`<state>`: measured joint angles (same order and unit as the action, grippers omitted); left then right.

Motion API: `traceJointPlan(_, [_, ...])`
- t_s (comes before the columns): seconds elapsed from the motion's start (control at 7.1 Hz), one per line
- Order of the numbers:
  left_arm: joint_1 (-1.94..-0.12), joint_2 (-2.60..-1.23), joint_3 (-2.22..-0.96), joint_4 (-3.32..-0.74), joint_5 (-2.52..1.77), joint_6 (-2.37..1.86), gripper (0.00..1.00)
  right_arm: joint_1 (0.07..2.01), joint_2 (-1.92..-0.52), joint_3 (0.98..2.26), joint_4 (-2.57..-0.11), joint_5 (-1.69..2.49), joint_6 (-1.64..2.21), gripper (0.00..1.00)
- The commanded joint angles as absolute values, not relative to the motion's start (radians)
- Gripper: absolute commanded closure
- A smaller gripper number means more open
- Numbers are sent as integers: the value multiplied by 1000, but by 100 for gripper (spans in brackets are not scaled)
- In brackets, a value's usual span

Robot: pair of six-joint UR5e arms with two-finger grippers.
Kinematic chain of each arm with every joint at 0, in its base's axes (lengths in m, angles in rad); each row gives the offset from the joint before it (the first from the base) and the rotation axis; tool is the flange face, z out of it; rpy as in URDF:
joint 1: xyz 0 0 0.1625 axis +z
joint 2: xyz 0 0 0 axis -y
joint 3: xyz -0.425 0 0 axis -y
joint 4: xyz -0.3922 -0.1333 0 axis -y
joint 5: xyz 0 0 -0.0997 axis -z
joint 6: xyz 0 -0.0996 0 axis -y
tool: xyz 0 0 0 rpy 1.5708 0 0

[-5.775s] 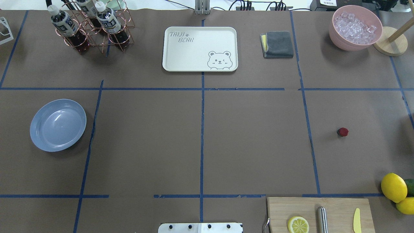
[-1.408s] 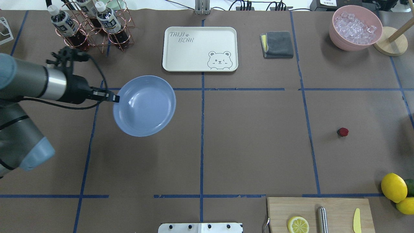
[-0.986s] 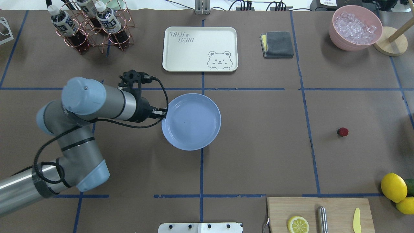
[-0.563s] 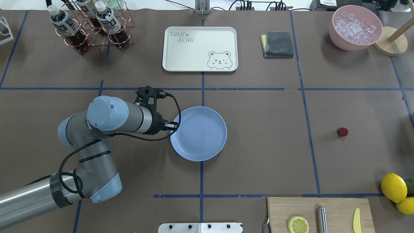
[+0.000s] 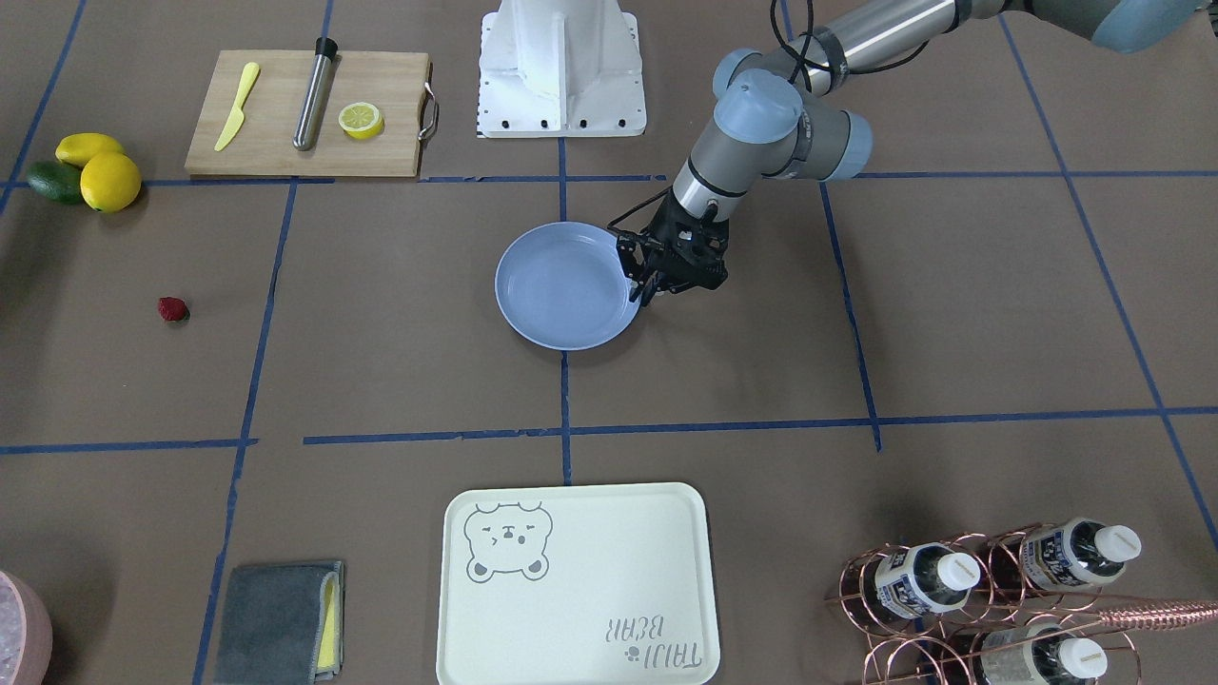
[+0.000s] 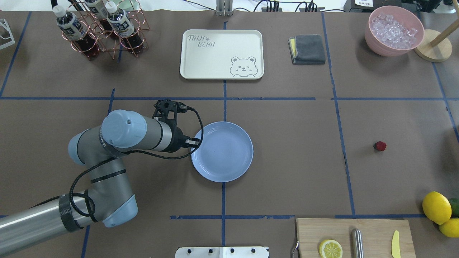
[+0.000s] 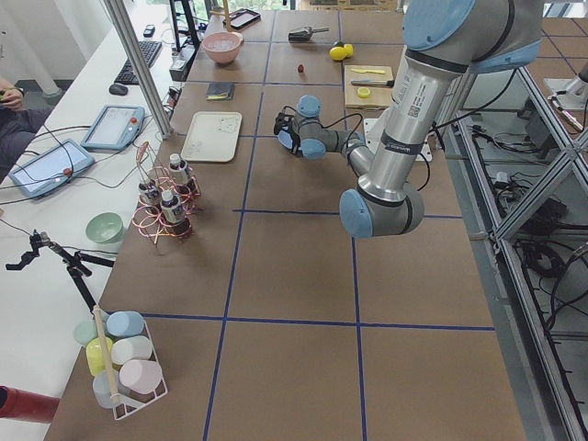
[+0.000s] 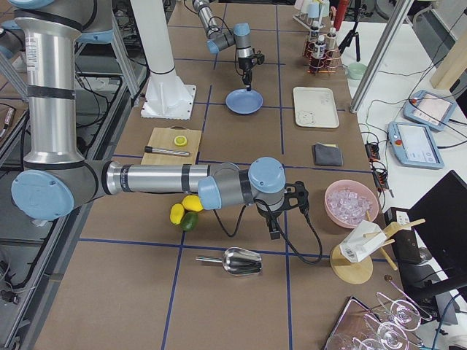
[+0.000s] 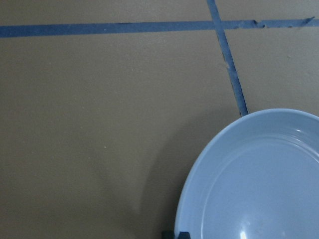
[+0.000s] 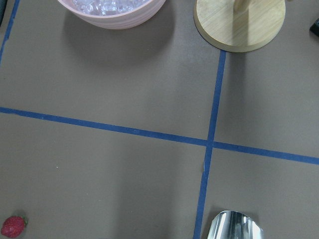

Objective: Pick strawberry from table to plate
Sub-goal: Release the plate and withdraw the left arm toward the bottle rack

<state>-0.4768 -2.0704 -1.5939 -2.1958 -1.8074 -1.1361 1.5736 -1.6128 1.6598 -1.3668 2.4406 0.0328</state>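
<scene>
The strawberry [image 6: 380, 146], small and dark red, lies alone on the brown paper table [image 6: 287, 172] at the right, and shows in the right wrist view's bottom left corner [image 10: 13, 226]. The light-blue plate [image 6: 229, 154] sits at the table's centre, on the surface or just above it. My left gripper [image 6: 195, 142] is shut on the plate's left rim [image 5: 633, 285]. My right gripper [image 8: 273, 230] shows only in the exterior right view, pointing down near the strawberry's area; I cannot tell whether it is open or shut.
At the back stand a cream bear tray [image 6: 221, 53], a folded grey cloth [image 6: 307, 49], a copper bottle rack [image 6: 104, 28] and a pink bowl of ice [image 6: 393, 30]. A cutting board [image 6: 355, 236] and lemons [image 6: 436, 207] are front right. A metal scoop [image 8: 237, 260] lies near the right arm.
My left arm came in, took the plate from the table's left side and carried it to the centre, lowering it slightly toward the robot in the last half second. The strawberry has not moved.
</scene>
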Motion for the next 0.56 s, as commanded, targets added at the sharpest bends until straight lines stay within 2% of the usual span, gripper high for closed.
traceJointPlan(0.0, [-476, -2069, -1603, -2198, -1801, -1137, 0, 1572, -1612, 1660, -1367, 2439, 32, 0])
traceJointPlan(0.28, [-556, -2033, -1684, -2142, -1836, -1024, 0, 1566, -1609, 1672, -1330, 2441, 35, 0])
traceJointPlan(0.42, [-640, -2016, -1760, -2021, -1879, -859, 0, 1563, -1611, 1672, -1278, 2441, 37, 0])
